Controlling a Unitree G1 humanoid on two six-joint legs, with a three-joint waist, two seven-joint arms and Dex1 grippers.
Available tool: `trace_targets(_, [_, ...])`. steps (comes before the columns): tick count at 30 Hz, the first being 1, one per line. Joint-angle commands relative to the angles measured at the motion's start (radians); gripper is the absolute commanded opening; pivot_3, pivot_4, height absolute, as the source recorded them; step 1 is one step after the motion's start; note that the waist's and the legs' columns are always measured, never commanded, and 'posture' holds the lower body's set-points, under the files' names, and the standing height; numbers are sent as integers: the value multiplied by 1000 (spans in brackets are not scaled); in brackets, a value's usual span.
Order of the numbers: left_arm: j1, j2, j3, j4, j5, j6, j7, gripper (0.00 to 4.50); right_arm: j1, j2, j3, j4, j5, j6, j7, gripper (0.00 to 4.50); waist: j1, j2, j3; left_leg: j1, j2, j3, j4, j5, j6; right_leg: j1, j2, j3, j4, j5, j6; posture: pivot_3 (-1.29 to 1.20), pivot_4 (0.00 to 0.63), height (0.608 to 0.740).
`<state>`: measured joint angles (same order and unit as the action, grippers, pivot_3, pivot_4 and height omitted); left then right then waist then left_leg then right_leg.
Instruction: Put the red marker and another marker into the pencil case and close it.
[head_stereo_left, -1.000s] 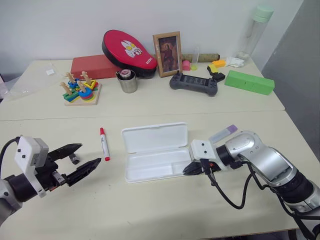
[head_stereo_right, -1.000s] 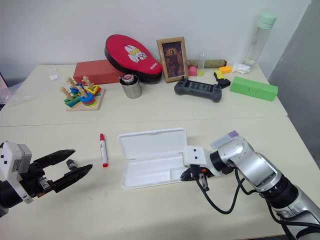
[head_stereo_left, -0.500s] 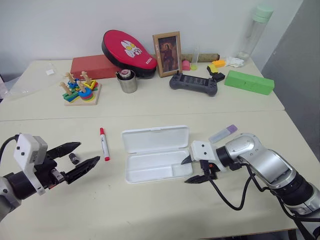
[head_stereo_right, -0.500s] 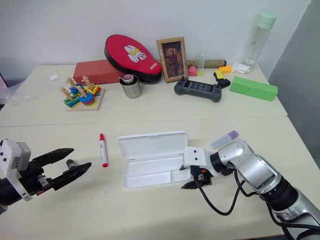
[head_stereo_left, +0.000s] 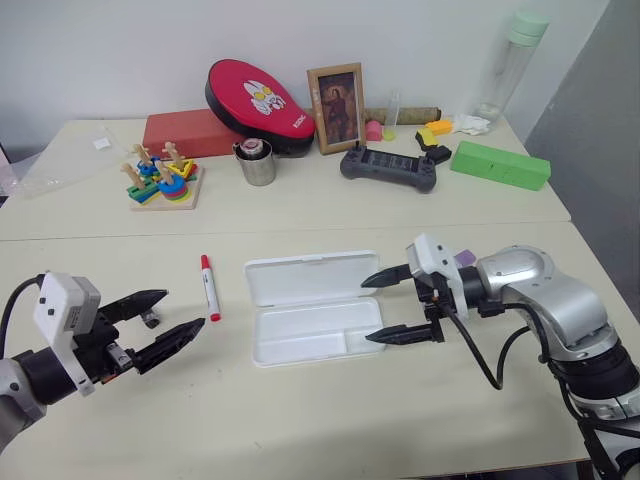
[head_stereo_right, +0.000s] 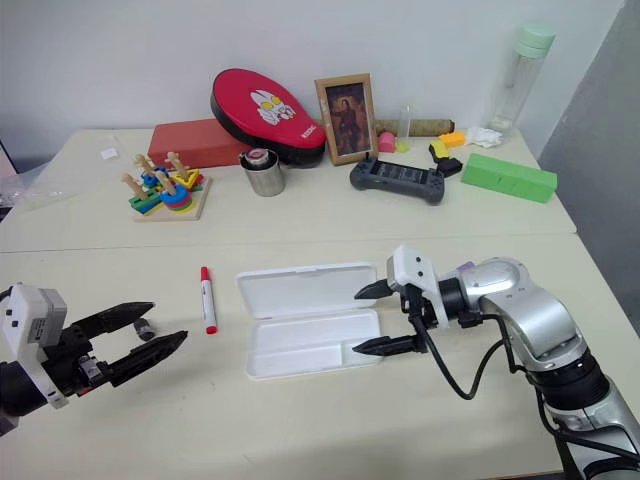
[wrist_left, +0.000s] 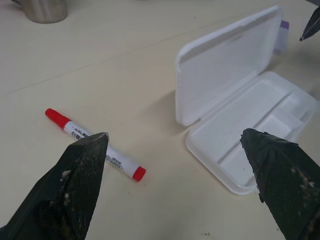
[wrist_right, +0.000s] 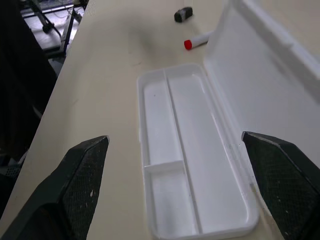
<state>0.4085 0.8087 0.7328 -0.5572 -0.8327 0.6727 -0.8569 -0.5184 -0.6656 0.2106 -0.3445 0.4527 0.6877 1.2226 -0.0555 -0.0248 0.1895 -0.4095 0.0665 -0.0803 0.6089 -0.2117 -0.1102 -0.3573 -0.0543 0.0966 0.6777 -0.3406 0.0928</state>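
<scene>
Cream tabletop: your pencil case lies open, tray empty. Red marker sits just left of it, purple-capped marker behind your right gripper. Both grippers gape empty, left gripper near the red marker. Nothing loaded; closing remains.

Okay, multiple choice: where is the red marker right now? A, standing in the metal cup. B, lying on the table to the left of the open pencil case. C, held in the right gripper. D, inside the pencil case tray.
B: the red marker lies flat on the table, left of the open, empty pencil case, with nothing gripping it.
</scene>
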Motion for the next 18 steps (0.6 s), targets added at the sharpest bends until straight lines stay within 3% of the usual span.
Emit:
trace_targets(1, [11,-16,33,-50,-24,-2,20,4500,23,2,-71,-12,60,-18,-9,4475,0,0,0,0,0,0,0,0,0,0,0,0,0,0,0,0,150,740])
trace_targets(18, [20,-150,-15,-167,18,-39,234,4500,49,-20,-165,-22,146,-15,-43,4475,3,0,0,0,0,0,0,0,0,1,0,0,0,0,0,0,150,740])
